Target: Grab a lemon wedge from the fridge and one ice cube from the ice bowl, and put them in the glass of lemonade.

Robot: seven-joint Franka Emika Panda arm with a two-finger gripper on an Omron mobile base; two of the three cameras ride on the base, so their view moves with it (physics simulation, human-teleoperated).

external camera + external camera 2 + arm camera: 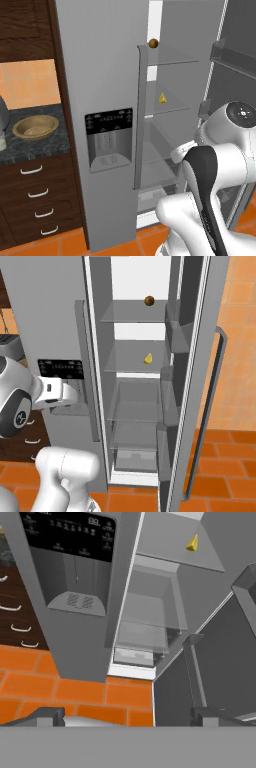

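Grey steel fills my left base view: the fridge (pixel 100 75) stands with its right door swung open, its left door shut and carrying the black-panelled dispenser (pixel 108 139), whose markings are too small to read. One lemon wedge (pixel 162 98) sits on the second glass shelf, towards its back edge; one small brown ball (pixel 153 43) rests towards the back of the shelf above. One ice bowl (pixel 35 126) lies on the dark counter (pixel 30 147), above four drawer handles.

My right base view adds the open door's long handle (pixel 212 406) and its door bins; wedge and ball sit on their shelves.

My hand view shows my gripper (pixel 127 717), fingers spread wide and holding nothing, low before the fridge, well below the wedge. The dispenser display reads "88."
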